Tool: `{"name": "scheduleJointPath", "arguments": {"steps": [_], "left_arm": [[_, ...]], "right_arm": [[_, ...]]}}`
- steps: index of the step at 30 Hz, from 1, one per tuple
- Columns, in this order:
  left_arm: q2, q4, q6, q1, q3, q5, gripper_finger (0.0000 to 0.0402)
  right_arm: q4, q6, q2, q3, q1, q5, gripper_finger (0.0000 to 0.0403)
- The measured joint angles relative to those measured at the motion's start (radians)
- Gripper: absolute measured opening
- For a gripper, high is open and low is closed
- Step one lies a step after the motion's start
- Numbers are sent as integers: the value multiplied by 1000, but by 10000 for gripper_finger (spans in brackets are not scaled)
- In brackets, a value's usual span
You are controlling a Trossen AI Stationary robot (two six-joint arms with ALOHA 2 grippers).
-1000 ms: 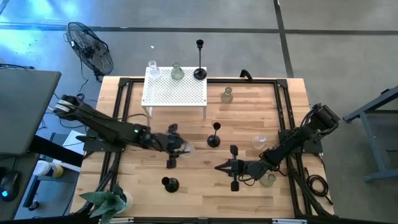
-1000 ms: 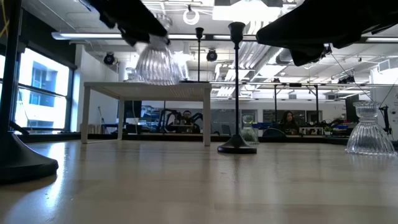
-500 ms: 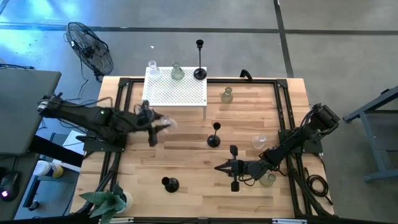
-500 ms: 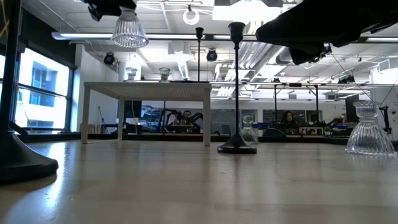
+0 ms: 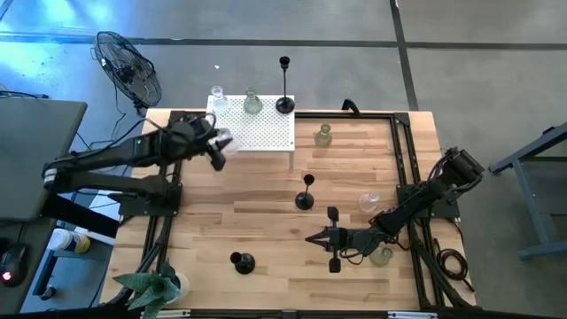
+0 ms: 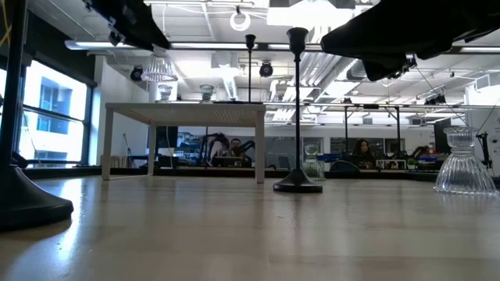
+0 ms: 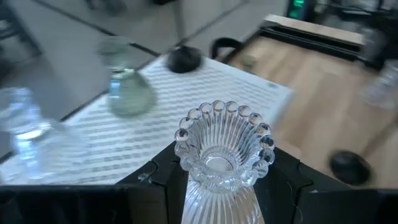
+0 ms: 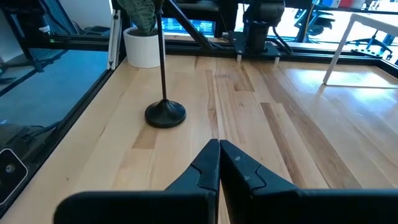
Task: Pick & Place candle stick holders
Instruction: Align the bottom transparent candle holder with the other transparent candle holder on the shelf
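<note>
My left gripper [image 5: 216, 151] is shut on a clear ribbed glass holder [image 7: 224, 149] with a beaded rim, in the air at the left edge of the white perforated little table [image 5: 257, 135]. On that table stand a clear holder [image 5: 217, 97], a pale-green one [image 5: 252, 104] and a black one [image 5: 284, 105]. On the wooden table stand two black holders [image 5: 305, 199] [image 5: 242, 261], a pale-green one [image 5: 323, 136] and a clear one [image 5: 369, 202]. My right gripper [image 5: 312, 237] is shut and empty, low over the table's near middle. My left gripper pinches the holder's narrow neck between its two fingers [image 7: 155, 180], one on each side. The beaded end [image 7: 225, 118] points up and the wide base down. The holder is lifted clear, above the little table's top in the low view [image 6: 160, 70].
A glass holder [image 5: 382, 256] stands by my right arm. A potted plant [image 5: 159, 285] sits at the near left corner. A black fan [image 5: 128, 69] stands on the floor beyond the far left. A black frame [image 5: 173, 159] runs along the table's sides.
My left gripper has carried the clear holder from the table's near middle up and toward the far left, to the left edge of the white little table. The holder has stayed lifted clear the whole way. My right arm has kept still.
</note>
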Motion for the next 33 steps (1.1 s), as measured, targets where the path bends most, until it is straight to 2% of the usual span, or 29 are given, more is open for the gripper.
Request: {"name": "scheduleJointPath", "arguments": {"steps": [6,11,21,28,33], "left_arm": [[0,-47,1,142,-1,16,143],[1,-38,32,219,-34,30,143],[1,53,75,380,-83,127,143],[7,78,91,455,-83,181,143],[55,80,106,491,-83,205,143]], "right_arm": [[-3,1,0,0,0,-1,2],[-3,2,0,0,0,-1,1],[-3,3,0,0,0,0,2],[-3,2,0,0,0,0,2],[-3,1,0,0,0,0,2]]}}
